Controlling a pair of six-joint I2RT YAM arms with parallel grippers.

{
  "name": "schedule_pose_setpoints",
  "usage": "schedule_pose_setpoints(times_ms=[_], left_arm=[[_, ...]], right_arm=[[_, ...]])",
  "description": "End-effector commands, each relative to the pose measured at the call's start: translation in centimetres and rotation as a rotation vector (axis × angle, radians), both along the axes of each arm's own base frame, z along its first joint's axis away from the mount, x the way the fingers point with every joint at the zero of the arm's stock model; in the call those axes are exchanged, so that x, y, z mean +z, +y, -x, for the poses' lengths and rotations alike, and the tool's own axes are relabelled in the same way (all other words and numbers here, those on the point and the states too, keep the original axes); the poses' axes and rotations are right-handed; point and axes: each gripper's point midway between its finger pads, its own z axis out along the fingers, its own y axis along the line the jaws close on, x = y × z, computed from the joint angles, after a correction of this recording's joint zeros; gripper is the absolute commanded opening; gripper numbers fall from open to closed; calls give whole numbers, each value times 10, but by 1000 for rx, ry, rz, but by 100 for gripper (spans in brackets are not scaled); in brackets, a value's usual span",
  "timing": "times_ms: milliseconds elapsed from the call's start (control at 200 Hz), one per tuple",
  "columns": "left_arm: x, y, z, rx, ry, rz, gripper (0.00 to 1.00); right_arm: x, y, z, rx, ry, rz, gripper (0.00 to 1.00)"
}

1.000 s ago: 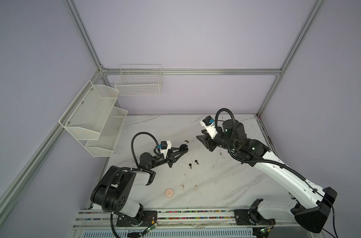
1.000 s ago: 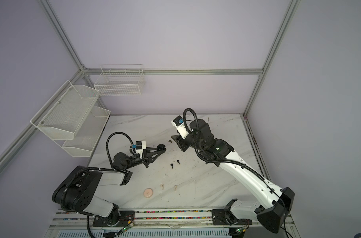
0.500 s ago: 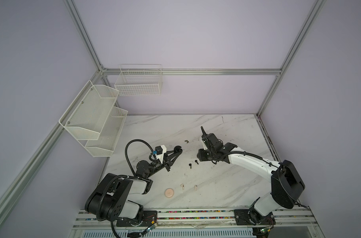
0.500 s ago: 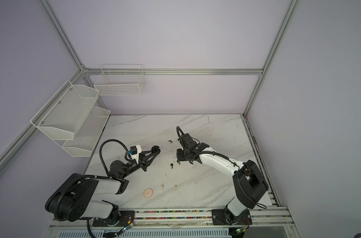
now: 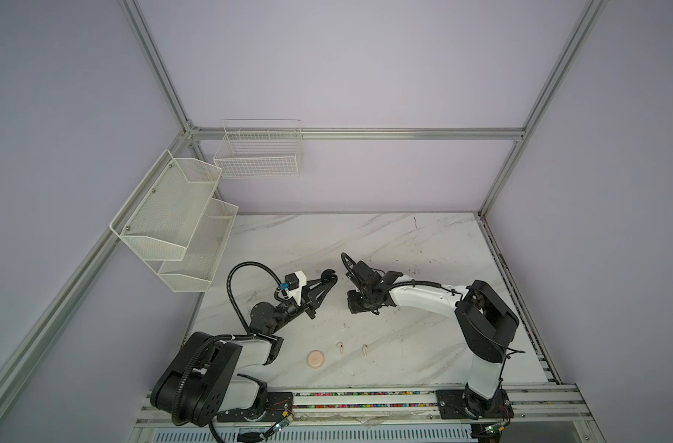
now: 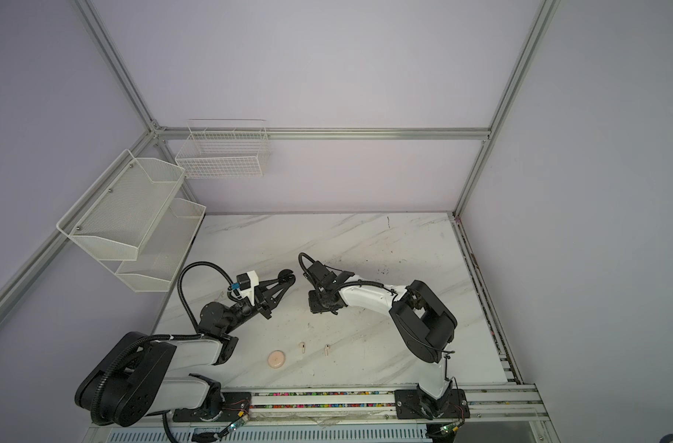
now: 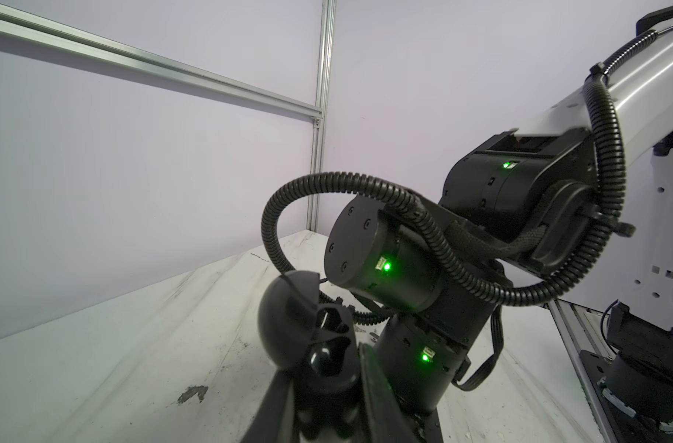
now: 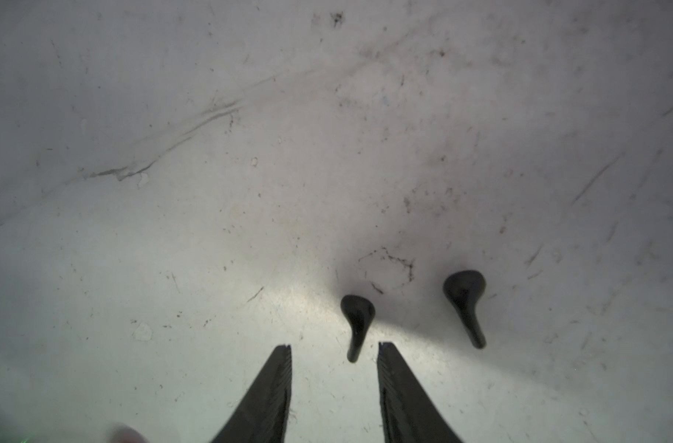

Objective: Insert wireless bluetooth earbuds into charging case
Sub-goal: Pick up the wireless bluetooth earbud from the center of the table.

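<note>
Black and round, the case (image 7: 289,307) sits with its lid hinged open, clamped between the narrowed jaws of the left gripper (image 7: 323,360). In both top views that gripper (image 5: 327,282) (image 6: 287,280) lies at mid-table, with the case (image 5: 329,273) at its tip pointing toward the right arm. The right gripper (image 8: 333,347) points down at the marble table (image 5: 404,245), just beside the left one. Its jaws are partly apart and hold nothing. Two black buds lie on the marble below it, side by side and a little apart, heads away from the fingers. The near bud (image 8: 357,322) has the end of its stem in the gap between the fingertips, closer to one finger and touching neither. The far bud (image 8: 464,303) lies outside the gap, beyond that same finger. Neither black bud shows in the top views, where the right gripper (image 5: 360,305) covers them. Toward the front edge, well apart from both grippers, two pale buds (image 5: 340,347) (image 5: 365,349) lie near each other. A closed pink case (image 5: 316,359) rests just beside them on the left arm's side. All four buds are outside the cases.
</note>
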Motion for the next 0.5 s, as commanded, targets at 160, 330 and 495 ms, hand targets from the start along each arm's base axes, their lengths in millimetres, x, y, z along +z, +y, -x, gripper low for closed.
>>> schedule_pose_setpoints(times_ms=[160, 330, 495], left_arm=[[4, 1, 6, -1, -51, -1, 0], [3, 0, 5, -4, -48, -1, 0], [4, 0, 5, -4, -49, -1, 0]], right_arm=[[-10, -5, -2, -13, 0, 81, 40], [-16, 0, -3, -6, 9, 83, 38], [-21, 3, -1, 4, 18, 90, 36]])
